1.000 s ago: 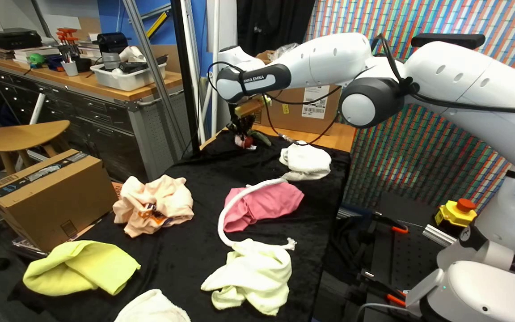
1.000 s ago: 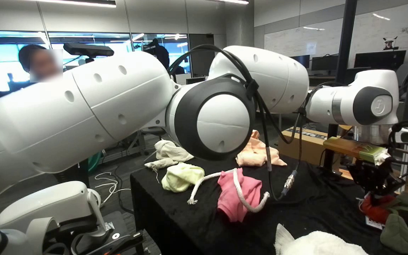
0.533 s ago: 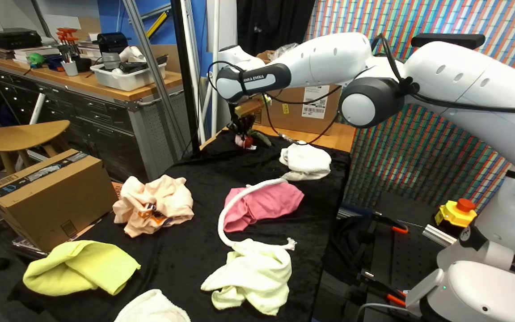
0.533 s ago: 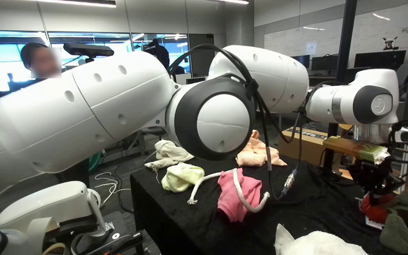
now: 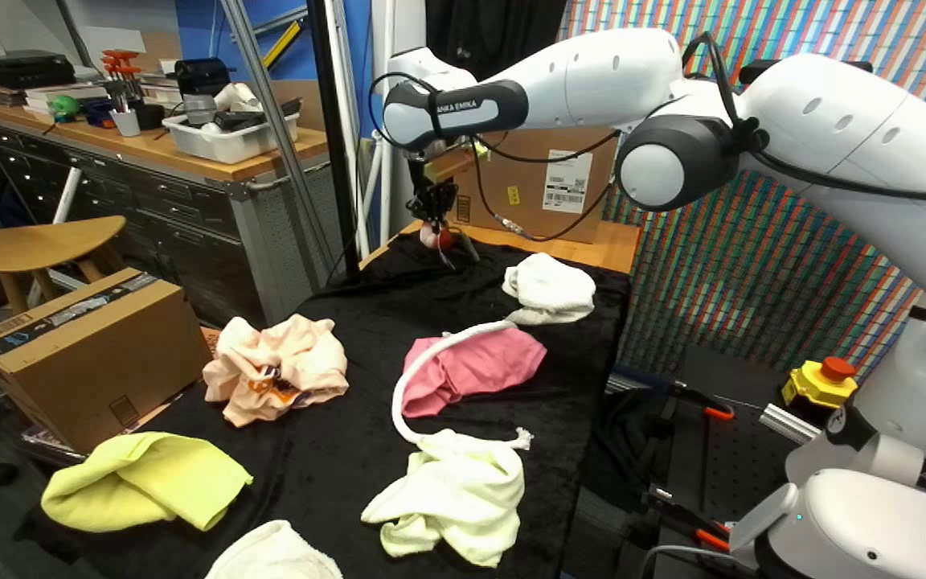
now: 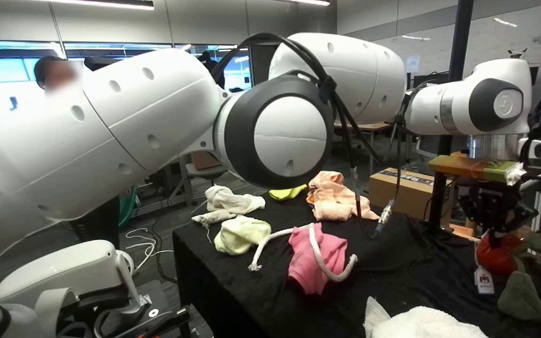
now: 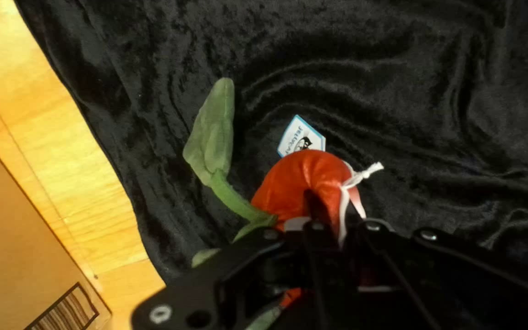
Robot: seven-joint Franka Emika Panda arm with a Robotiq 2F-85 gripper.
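– Currently, what is the pincer (image 7: 337, 217) holding, and where is the item hanging?

– It is clamping the body of a red plush toy (image 6: 498, 260). The toy is hanging directly below the pincer, over the black cloth (image 7: 406, 101) that is covering the surface (image 7: 90, 192). I cannot tell whether the lowest of its green leaves (image 7: 211, 133) is touching the cloth.

– How is such an item likely handling?

– Judging by appearance: light, soft and yielding, not fragile. The red fabric is looking slightly glossy, so a shallow pinch may be risking slip.

– Which hold point are you recommending?

– The plump body, where the pincer is gripping. Avoid the paper tag (image 7: 297, 136) and the white string (image 7: 360, 176): both are trailing loose and offering poor purchase.

– Which way is it pointing?

– Its long axis is running roughly crosswise beneath the pincer. The leafy end is pointing to the side of the pincer where a cardboard box (image 7: 12, 256) is standing; the pale, stringed end is pointing the opposite way. The leaves are drooping below the pincer. The pincer is masking the mid-body, so I am not stating an exact tilt.
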